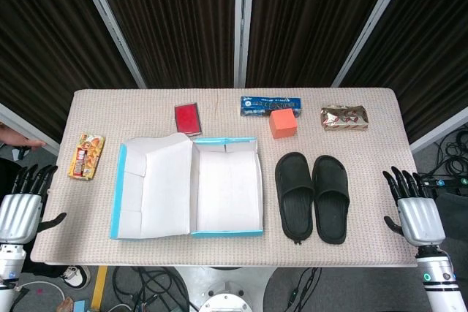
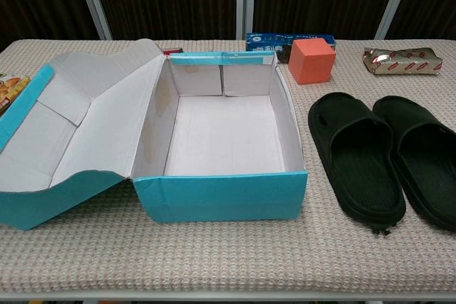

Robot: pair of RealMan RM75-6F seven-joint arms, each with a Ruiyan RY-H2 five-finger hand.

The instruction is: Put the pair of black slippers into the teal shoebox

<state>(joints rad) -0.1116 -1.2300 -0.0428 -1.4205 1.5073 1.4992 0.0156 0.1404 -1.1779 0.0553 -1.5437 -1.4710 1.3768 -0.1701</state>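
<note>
At the bottom corners of the head view, nearest to the robot, both hands wait off the edge of the counter (image 1: 344,250). The left hand (image 1: 18,213) is at the lower left and the right hand (image 1: 418,215) at the lower right. Each one has its fingers spread apart and holds nothing. The chest view does not show them at all.

A little further in, the teal shoebox (image 1: 227,233) lies open in the lower middle of the frame, with its lid (image 1: 150,188) folded out flat to the left, and the inside looks bare. Just to the right of it the pair of black slippers (image 1: 313,195) lies side by side, toes pointing away from the robot, the two touching or almost touching; I cannot tell which. They are near the box but not against it.

The step in hand, as I judge it, is the first reach, and the right hand is the natural one because it is on the slippers' side. A good way may be to take the slipper closest to the box first, gripping it across the strap, and to lift it clear above the box wall before lowering it. The soft rubber may bend, so a firm hold near the middle seems wise.

Toward the far edge, in the upper part of the frame, are an orange block (image 1: 282,123), a blue packet (image 1: 271,104), a gold packet (image 1: 344,117) and a red card (image 1: 188,118). A snack bag (image 1: 86,156) lies at the left. All of them are well away from the path.
</note>
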